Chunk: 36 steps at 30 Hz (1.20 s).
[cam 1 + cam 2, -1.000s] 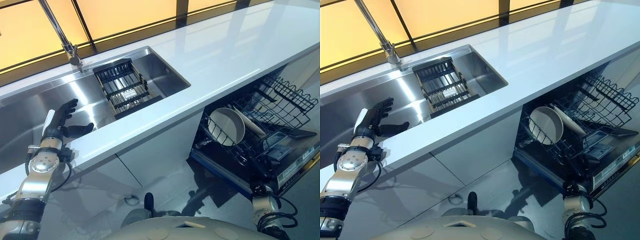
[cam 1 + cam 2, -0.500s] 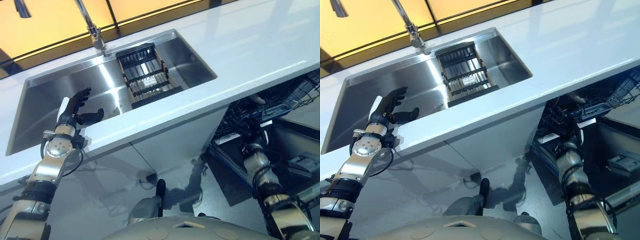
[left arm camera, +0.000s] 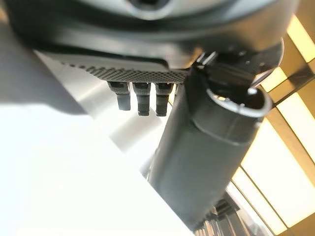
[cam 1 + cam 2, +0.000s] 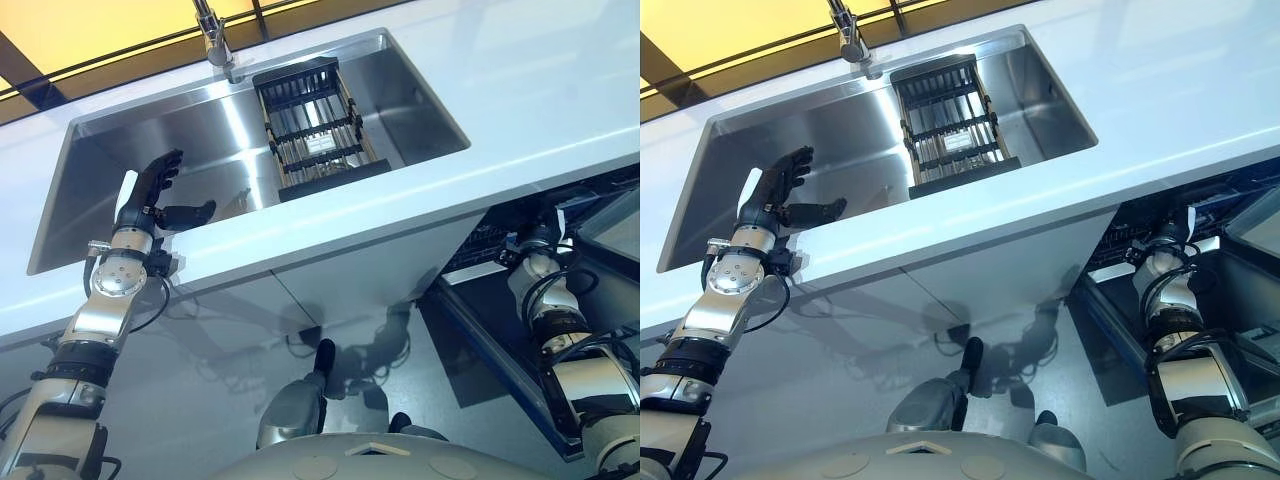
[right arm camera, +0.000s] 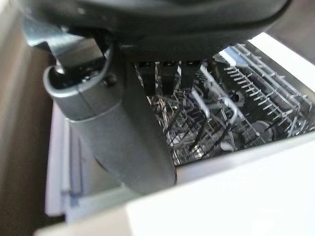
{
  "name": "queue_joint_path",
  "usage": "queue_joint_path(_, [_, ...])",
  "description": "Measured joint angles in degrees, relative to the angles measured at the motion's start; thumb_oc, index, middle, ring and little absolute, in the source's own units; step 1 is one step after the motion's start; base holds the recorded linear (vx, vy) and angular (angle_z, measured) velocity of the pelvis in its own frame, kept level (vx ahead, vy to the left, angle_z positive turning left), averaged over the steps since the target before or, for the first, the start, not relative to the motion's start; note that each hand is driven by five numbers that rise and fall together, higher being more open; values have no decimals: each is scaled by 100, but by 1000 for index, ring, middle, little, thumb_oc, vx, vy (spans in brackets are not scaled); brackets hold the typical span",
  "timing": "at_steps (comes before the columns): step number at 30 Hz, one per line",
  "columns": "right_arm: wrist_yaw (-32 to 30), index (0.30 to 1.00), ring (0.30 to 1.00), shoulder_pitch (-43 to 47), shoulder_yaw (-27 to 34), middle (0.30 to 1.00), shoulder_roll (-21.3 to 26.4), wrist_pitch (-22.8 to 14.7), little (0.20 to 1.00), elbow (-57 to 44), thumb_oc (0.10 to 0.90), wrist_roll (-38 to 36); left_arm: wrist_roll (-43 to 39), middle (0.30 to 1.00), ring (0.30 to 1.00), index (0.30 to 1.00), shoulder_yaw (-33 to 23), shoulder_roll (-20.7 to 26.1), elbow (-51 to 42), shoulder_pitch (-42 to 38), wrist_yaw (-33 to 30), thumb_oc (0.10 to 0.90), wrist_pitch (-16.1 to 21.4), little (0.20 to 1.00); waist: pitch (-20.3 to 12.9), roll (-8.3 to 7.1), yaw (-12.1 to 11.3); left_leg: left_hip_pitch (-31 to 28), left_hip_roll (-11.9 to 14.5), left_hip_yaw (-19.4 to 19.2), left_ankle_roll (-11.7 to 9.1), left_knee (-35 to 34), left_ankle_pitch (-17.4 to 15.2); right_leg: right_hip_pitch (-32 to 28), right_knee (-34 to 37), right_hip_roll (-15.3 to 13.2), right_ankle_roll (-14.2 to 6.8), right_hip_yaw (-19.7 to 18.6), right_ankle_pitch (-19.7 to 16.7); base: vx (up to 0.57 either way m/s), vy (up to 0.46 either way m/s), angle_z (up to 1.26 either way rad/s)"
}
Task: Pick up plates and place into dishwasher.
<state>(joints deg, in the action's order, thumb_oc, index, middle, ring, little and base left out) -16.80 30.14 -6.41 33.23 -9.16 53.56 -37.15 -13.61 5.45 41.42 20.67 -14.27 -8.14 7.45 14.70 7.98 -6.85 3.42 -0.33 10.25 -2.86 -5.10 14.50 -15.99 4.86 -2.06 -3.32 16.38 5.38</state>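
1. Left hand [image 4: 150, 200], left of frame, hovers over the sink [image 4: 100, 150] front edge with fingers spread and nothing in them.
2. The dark dish rack [image 4: 315, 125] in the sink, upper centre, lies to its right, long axis running away from the bench [image 4: 540, 90]; no plates are discernible.
3. Right hand [image 5: 123, 132], lower right, reaches toward the dishwasher rack [image 5: 236, 108], fingers straight and empty.

A white counter [image 4: 520, 90] is running along amber-lit windows [image 4: 90, 25], holding a steel sink [image 4: 190, 140] under a tap [image 4: 212, 35]; grey floor [image 4: 200, 400] is lying below.
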Motion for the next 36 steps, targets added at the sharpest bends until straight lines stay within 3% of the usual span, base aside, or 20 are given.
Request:
queue_joint_path(4, [-160, 900, 900, -295, 229, 900, -50, 10, 900, -321, 800, 51, 1, 900, 900, 900, -23, 107, -185, 2, -2, 800, -14, 900, 149, -198, 33, -131, -69, -113, 22, 0, -2, -135, -22, -58, -12, -26, 109, 24, -3, 11])
queue_joint_path(8, [-181, 900, 900, -833, 414, 900, -108, -11, 900, -825, 800, 73, 2, 900, 900, 900, -100, 110, -195, 120, 4, 800, -16, 900, 191, -259, 70, -290, -72, -369, 114, -1, -67, -181, -198, -119, -31, -222, 219, 15, -14, -10])
queue_joint_path(12, [-145, 900, 900, -1453, 1008, 900, -114, -119, 900, -1073, 800, 60, -4, 900, 900, 900, -177, 121, -215, 167, 7, 800, -44, 900, 235, -330, 131, -383, -56, -546, 155, -2, -97, -162, -271, -169, -48, -494, 229, -26, -45, -18])
queue_joint_path(15, [-176, 900, 900, -1831, 1462, 900, -115, -374, 900, -1084, 800, 39, -87, 900, 900, 900, -330, 223, -214, 286, 6, 800, -106, 900, 270, -389, 348, -413, -5, -643, 137, -4, -152, -117, -328, -190, -64, -640, 232, -66, -64, -18])
queue_joint_path(22, [-526, 900, 900, -2406, 2371, 900, -102, -860, 900, -1082, 800, 21, -115, 900, 900, 900, -618, 360, -208, 554, 52, 800, -119, 900, 309, -468, 615, -516, 113, -1026, 166, -4, -203, 100, -493, -218, -85, -1100, 220, -42, -98, -34])
queue_joint_path(29, [-806, 900, 900, -2521, 2363, 900, -139, -863, 900, -1074, 800, 34, -117, 900, 900, 900, -643, 376, -203, 641, 145, 800, -132, 900, 304, -528, 777, -732, 218, -1323, 110, -1, -296, 215, -614, -246, -112, -1417, 170, -3, -108, -38])
queue_joint_path(36, [-849, 900, 900, -2558, 2361, 900, -320, -939, 900, -830, 800, -217, -119, 900, 900, 900, -631, 385, -201, 640, 256, 800, -151, 900, 295, -518, 880, -843, 294, -1411, 50, 0, -340, 312, -743, -221, -95, -1429, 149, -2, -94, -22])
